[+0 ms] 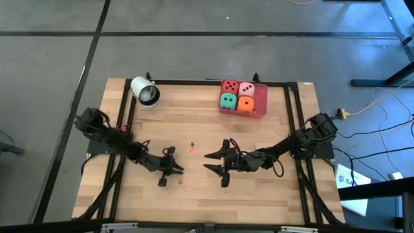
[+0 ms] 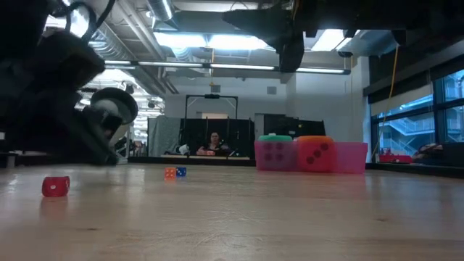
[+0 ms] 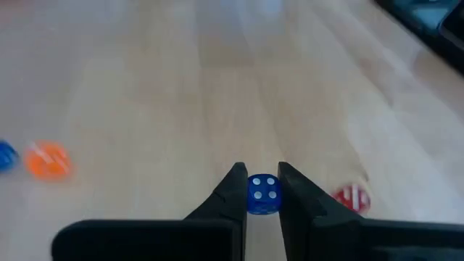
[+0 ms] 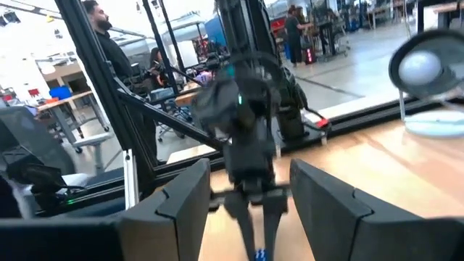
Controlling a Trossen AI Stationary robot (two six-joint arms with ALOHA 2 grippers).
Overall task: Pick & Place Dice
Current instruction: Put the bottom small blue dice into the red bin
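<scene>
On the wooden table (image 1: 194,194) both dark arms reach inward from the two sides toward the middle of the near half. Left gripper (image 1: 173,169) sits low over the boards; in its wrist view the two fingers (image 3: 233,190) are clamped on a small blue die (image 3: 262,194), white pips facing the camera, held between the tips. Right gripper (image 1: 217,163) hovers a short way to the right of it, apart from it, jaws spread and holding nothing; its wrist view looks between its own fingers (image 4: 185,196) at the left arm's gripper, with the blue die just visible at that gripper's tips.

Far right part of the table: a red-pink tray (image 1: 261,103) holds four soft dice in a two-by-two block, red die (image 1: 229,86) and pink die (image 1: 246,88) on the far side, green die (image 1: 228,100) and orange die (image 1: 245,103) on the near side, touching one another. A white lamp stands on its round base at the far left corner.

Loose small items: a small red die (image 3: 351,196) rests on the boards just beside the left gripper. A small orange die (image 2: 169,172) and a second small blue die (image 2: 180,172) lie side by side farther off, near the table's middle, well apart from the tray.

Room beyond the table: a person (image 2: 214,143) is seated at a desk.
</scene>
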